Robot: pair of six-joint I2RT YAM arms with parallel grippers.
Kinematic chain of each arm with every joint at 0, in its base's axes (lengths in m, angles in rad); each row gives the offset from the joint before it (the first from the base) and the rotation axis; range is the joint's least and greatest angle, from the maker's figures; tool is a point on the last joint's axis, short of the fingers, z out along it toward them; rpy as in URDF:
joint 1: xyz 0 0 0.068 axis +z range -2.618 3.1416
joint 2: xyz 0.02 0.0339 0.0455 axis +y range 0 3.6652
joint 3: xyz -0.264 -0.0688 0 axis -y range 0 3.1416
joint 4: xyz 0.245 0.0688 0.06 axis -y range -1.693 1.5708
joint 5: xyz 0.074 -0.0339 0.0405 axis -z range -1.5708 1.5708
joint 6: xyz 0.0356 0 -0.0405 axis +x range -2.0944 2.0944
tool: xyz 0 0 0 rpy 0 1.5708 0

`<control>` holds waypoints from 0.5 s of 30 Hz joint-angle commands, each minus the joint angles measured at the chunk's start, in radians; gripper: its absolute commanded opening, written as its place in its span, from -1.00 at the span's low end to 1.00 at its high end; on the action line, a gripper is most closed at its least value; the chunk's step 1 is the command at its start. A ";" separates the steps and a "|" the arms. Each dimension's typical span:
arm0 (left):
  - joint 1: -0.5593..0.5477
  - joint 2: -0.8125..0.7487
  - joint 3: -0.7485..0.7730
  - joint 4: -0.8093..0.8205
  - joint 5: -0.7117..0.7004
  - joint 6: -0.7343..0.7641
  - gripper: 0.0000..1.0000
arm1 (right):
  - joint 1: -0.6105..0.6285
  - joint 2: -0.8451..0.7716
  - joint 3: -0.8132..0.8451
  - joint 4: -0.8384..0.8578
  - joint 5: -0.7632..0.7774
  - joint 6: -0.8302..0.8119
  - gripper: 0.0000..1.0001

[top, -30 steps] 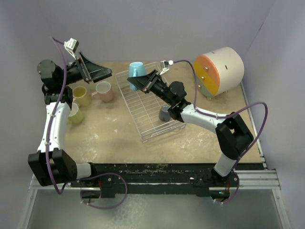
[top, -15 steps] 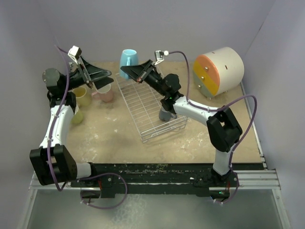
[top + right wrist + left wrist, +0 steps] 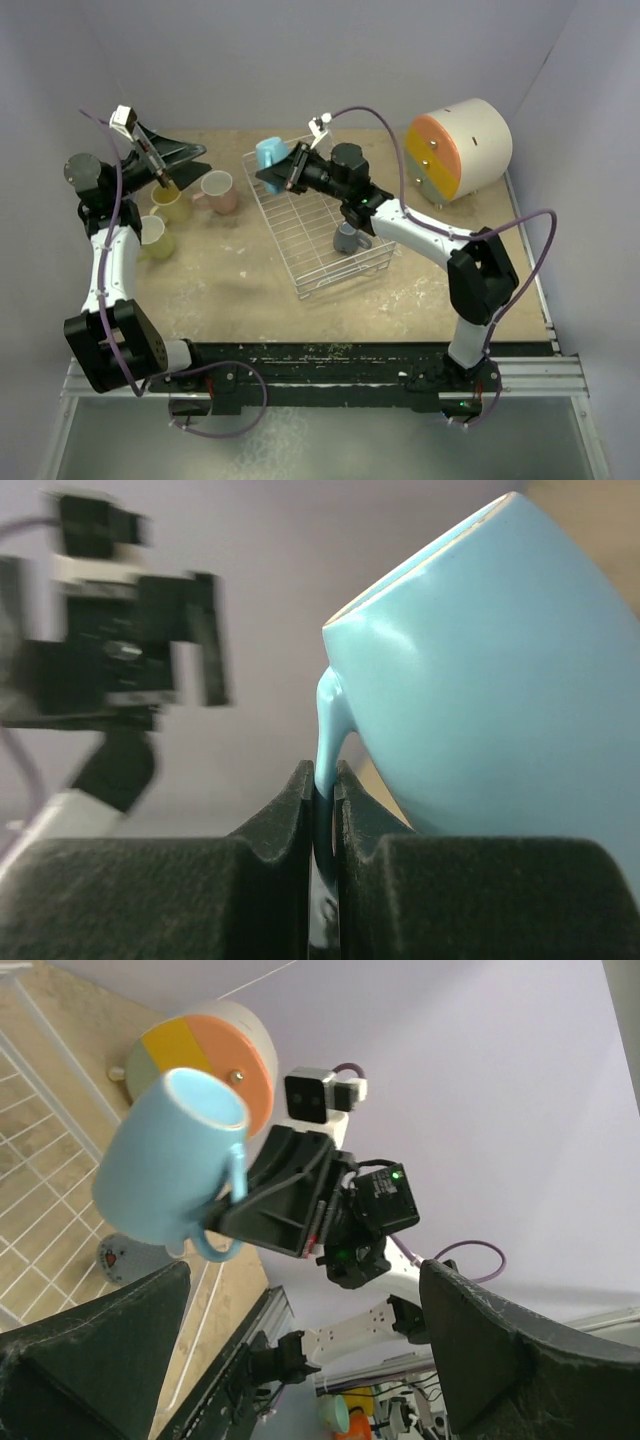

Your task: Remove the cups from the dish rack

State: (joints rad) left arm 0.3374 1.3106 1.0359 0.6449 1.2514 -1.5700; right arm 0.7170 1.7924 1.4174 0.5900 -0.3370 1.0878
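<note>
Right fingers (image 3: 275,825) pinch light blue mug (image 3: 490,680); rack (image 3: 292,218) holds grey-blue mug (image 3: 347,238).

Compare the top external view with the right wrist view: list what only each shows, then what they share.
Only top external: the dish rack with the grey-blue mug in it, the pink mug, cream-yellow mug and lime green mug on the table left of it, and the round drawer unit.
Only right wrist: a close look at the handle pinched between the fingers.
Both: the light blue mug held by the right gripper.
</note>
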 commanded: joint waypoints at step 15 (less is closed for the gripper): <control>0.032 -0.022 -0.068 0.170 -0.042 -0.175 0.98 | 0.011 -0.017 0.032 0.500 0.056 0.133 -1.00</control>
State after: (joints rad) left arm 0.3599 1.2907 0.9710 0.6701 1.2541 -1.6260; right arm 0.7136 1.8503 1.3979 0.5720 -0.3393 1.0687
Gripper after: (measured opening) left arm 0.992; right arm 0.102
